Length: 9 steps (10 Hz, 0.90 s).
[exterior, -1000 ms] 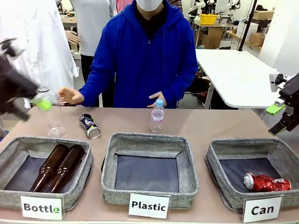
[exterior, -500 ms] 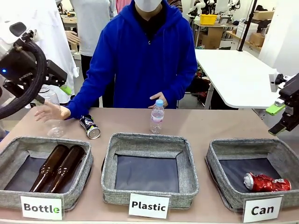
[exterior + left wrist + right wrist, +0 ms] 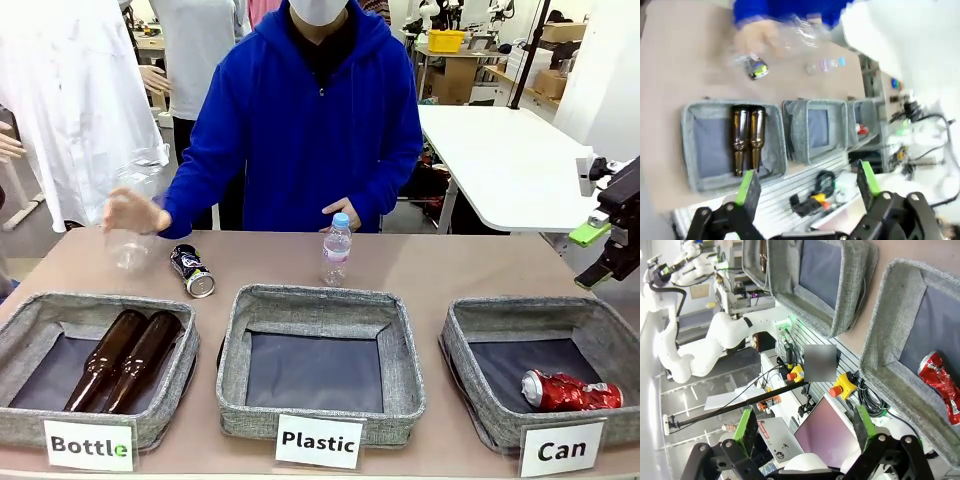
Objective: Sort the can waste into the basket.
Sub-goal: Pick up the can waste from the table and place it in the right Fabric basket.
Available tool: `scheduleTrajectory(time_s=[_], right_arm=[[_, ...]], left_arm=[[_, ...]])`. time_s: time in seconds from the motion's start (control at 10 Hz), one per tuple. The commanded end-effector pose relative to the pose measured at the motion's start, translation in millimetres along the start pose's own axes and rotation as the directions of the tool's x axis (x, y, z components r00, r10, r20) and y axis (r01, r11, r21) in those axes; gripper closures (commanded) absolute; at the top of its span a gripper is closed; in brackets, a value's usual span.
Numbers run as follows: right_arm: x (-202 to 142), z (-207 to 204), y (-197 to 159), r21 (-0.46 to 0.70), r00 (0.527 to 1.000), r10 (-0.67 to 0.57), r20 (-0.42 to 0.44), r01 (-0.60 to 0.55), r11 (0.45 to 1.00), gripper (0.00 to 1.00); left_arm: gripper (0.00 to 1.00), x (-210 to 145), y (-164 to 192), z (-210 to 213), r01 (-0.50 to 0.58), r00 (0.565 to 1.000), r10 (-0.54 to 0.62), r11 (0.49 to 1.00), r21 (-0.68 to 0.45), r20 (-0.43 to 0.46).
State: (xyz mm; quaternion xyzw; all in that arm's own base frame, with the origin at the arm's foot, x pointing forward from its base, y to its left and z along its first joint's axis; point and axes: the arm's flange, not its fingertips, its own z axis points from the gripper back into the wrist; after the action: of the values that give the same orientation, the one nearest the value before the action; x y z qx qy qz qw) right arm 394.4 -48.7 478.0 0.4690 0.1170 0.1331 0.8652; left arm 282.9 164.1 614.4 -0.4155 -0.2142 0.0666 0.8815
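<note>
Ahead, three grey fabric baskets sit in a row on a tan table (image 3: 450,265). The red crushed can (image 3: 570,390) lies inside the Can basket (image 3: 468,335), on the right. The dark crushed can (image 3: 192,270) lies on the table just beyond the Bottle basket (image 3: 30,310), which holds two brown glass bottles (image 3: 125,358). A person's hand (image 3: 130,212) grips a clear plastic bottle (image 3: 132,250) near that can. The left gripper (image 3: 807,182), high over the table, has its fingers spread and empty. The right gripper (image 3: 592,257), above the table's right edge, is also spread and empty.
</note>
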Motion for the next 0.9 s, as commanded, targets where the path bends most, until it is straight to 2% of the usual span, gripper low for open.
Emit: scheduleTrajectory(time_s=[0.0, 0.2, 0.3, 0.4, 0.7, 0.8], right_arm=[[-0.6, 1.5, -0.9, -0.015, 1.0, 0.019, 0.007, -0.019, 1.0, 0.0], [-0.6, 1.5, -0.9, -0.015, 1.0, 0.019, 0.007, -0.019, 1.0, 0.0], [-0.6, 1.5, -0.9, -0.015, 1.0, 0.019, 0.007, -0.019, 1.0, 0.0], [-0.6, 1.5, -0.9, -0.015, 1.0, 0.019, 0.007, -0.019, 1.0, 0.0], [-0.6, 1.5, -0.9, -0.015, 1.0, 0.019, 0.007, -0.019, 1.0, 0.0], [-0.6, 1.5, -0.9, -0.015, 1.0, 0.019, 0.007, -0.019, 1.0, 0.0]], left_arm=[[0.0, 15.2, 40.6, 21.0, -0.109, 0.992, 0.115, 0.99, -0.093, 0.055], [0.0, 14.0, 68.4, 12.7, -0.162, 0.985, 0.167, 0.981, -0.106, 0.042], [0.0, 17.4, 61.6, -7.3, -0.171, 0.984, 0.173, 0.983, -0.061, 0.031], [0.0, 21.8, 44.3, -38.5, -0.158, 0.987, 0.158, 0.987, 0.004, 0.007], [0.0, 51.0, -20.2, -166.9, -0.049, 0.985, 0.073, 0.987, 0.154, -0.155], [0.0, 55.8, -31.2, -203.1, -0.062, 0.979, 0.098, 0.978, 0.197, -0.179]])
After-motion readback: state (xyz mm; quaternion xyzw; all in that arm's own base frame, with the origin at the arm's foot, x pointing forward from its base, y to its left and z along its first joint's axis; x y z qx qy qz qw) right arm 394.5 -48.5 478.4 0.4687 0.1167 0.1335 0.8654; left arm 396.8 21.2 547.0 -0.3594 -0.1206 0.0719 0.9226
